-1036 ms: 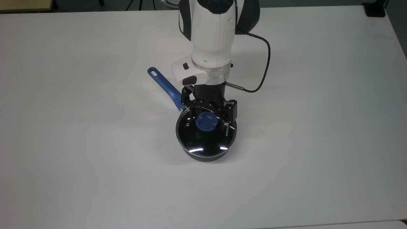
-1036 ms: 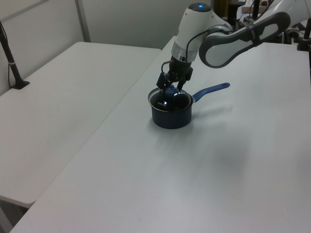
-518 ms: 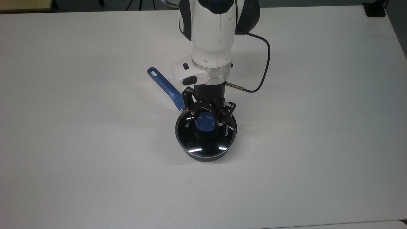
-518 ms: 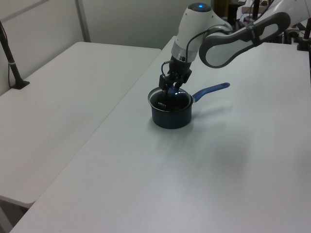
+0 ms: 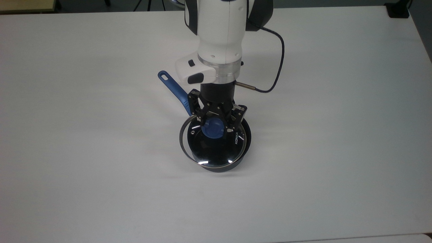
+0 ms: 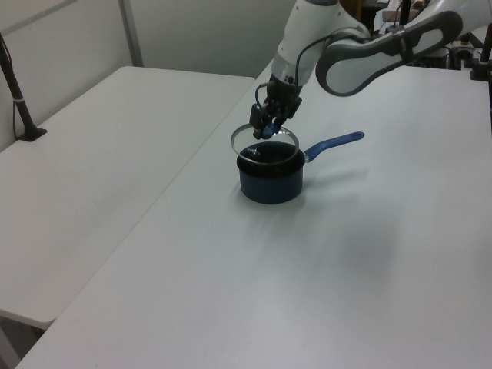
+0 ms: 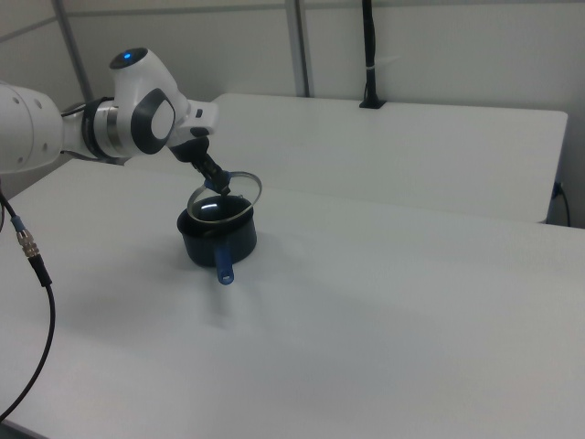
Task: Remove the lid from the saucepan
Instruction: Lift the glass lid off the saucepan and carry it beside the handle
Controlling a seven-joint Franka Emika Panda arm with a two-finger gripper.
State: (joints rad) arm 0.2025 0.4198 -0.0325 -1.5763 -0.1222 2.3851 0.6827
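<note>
White capital letters reading "KONKA" stand on the round clear glass lid with the thin metal rim [image 5: 216, 148], printed near its edge at the top view's right, just right of the blue central knob. The word runs slantwise along the rim. No other writing is readable.

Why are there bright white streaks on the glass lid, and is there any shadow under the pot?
Top view: the streaks on the lid are glare. Left view: a soft shadow falls on the table beside the saucepan.
</note>
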